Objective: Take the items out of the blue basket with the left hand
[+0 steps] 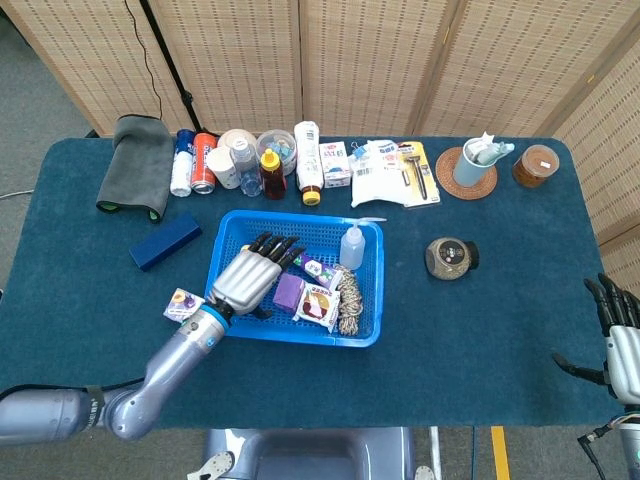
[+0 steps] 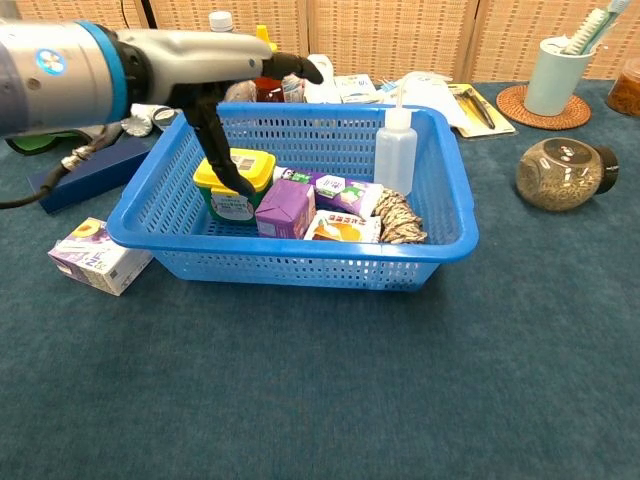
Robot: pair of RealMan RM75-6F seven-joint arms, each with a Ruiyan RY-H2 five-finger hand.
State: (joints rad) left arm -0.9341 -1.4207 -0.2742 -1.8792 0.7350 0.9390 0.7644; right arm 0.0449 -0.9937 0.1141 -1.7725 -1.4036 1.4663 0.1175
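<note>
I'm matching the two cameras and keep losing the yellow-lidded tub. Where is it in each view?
Head view: the tub is almost wholly hidden under the left hand, in the basket's left half.
Chest view: tub stands in the basket's left half, beside the purple carton, a finger over its lid.
Shared landmark: the white squeeze bottle.

A table (image 1: 470,330) covered in dark teal carpet-like fabric fills most of both views. Behind it stands a folding screen (image 1: 360,60) of woven tan panels in wooden frames. Grey floor (image 1: 40,100) shows at left. Lighting is even.
</note>
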